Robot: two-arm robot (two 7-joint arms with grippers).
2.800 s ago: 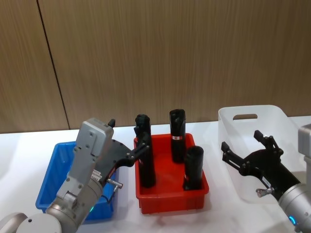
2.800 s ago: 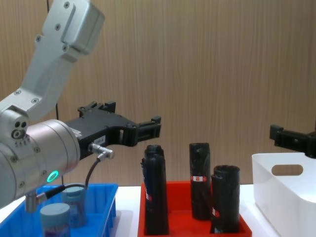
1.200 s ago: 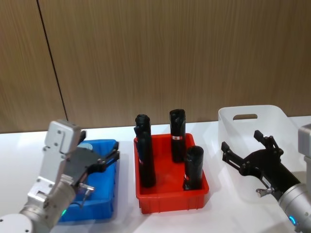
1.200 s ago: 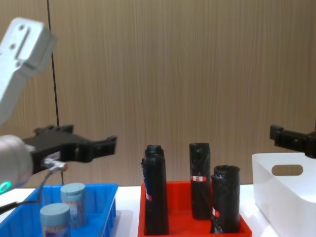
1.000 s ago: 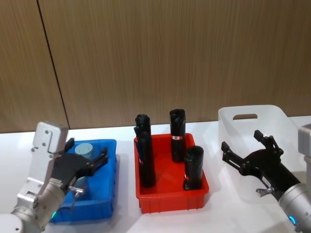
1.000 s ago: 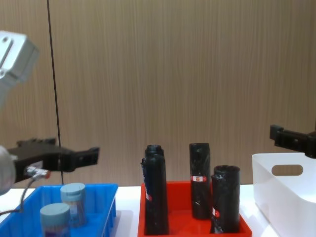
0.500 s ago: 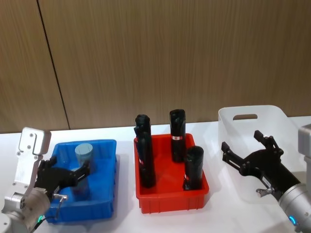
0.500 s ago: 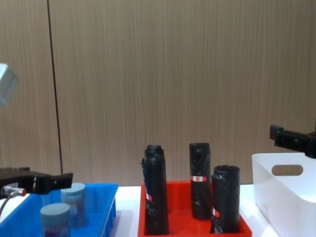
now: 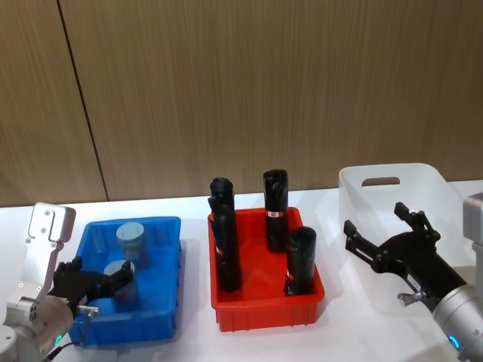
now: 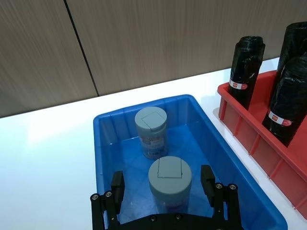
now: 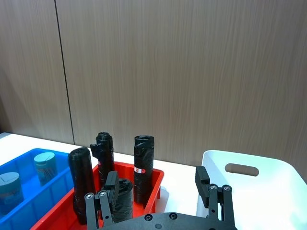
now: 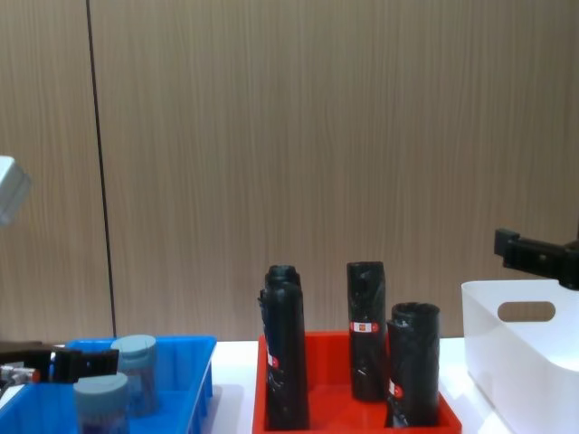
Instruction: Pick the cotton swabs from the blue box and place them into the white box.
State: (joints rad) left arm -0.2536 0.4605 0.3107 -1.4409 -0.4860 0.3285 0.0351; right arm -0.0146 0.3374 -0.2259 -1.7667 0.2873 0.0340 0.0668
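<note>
Left gripper [image 10: 162, 184] has swung back from above the red bin and dropped low into the blue box [image 10: 100, 153]; the right gripper has held its place throughout. The left jaws stand apart, one finger on each side of the nearer jar of cotton swabs [image 9: 121, 280], and whether they touch it cannot be told. The second jar [image 9: 130, 243] stands upright just behind it, toward the box's far wall.

Both jars are short, smooth cylinders of clear plastic with flat grey-blue lids and a paper label band. The blue box is shallow, glossy and rimmed. The red bin [image 9: 264, 314], ribbed along its front wall, holds tall black rolls [image 9: 275, 207] that look like crinkled film, each with a red-white band. The white box [image 9: 385, 167] is deeper and translucent, with rounded corners and an oval handle slot. The right gripper [image 9: 374, 218] hangs before it, jaws apart and empty.

Likely hazards:
- A slick round wall may twist or slip out if the jaws close off-centre.
- A finger pushed too deep may nudge the rear jar.
- A low carry toward the white box could topple the tall rolls in between.
</note>
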